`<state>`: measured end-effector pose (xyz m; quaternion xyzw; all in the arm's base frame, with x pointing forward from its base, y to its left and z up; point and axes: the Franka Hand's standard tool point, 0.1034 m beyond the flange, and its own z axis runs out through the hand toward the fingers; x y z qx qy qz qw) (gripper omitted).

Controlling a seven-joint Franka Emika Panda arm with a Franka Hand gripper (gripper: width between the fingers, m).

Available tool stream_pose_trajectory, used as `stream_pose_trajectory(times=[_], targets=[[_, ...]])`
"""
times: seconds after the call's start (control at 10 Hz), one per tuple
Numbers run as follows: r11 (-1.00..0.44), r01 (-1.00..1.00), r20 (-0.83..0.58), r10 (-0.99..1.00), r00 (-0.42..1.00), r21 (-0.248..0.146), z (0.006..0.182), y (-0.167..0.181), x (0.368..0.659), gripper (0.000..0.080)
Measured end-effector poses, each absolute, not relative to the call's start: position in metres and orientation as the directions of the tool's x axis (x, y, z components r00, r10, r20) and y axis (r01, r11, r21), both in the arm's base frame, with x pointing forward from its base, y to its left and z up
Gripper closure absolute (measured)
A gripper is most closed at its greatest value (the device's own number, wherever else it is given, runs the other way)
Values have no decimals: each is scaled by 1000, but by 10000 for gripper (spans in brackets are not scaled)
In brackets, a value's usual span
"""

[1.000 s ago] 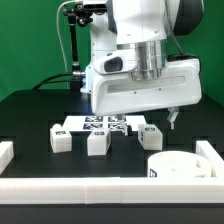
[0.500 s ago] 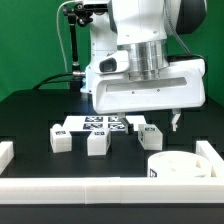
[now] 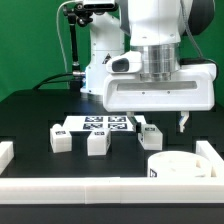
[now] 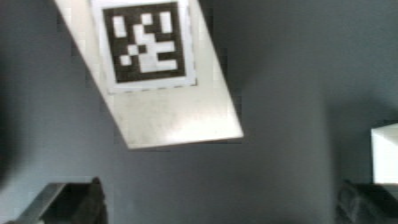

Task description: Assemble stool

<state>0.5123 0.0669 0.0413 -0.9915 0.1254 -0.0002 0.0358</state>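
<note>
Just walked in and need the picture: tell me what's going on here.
A robot arm is assembling a stool. Its gripper hovers open and empty above the table. The three legs stand loose in a rough row, and the round seat lies apart from them near the front rail. Nothing is joined yet.

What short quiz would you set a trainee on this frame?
1. How many legs lie loose on the table?
2. True or false: the gripper is open and empty.
3. The seat lies: A on a leg; B at the exterior view's right; C at the exterior view's left.
Key: 1 three; 2 true; 3 B.
</note>
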Motion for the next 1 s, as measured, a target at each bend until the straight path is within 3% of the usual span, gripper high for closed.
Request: stream_pose_trajectory(times=[0.5, 1.0], targets=[[-968, -249, -306, -228, 924, -32, 39, 56, 503, 151], [-968, -253, -598, -208, 774, 10, 36, 46, 491, 151]])
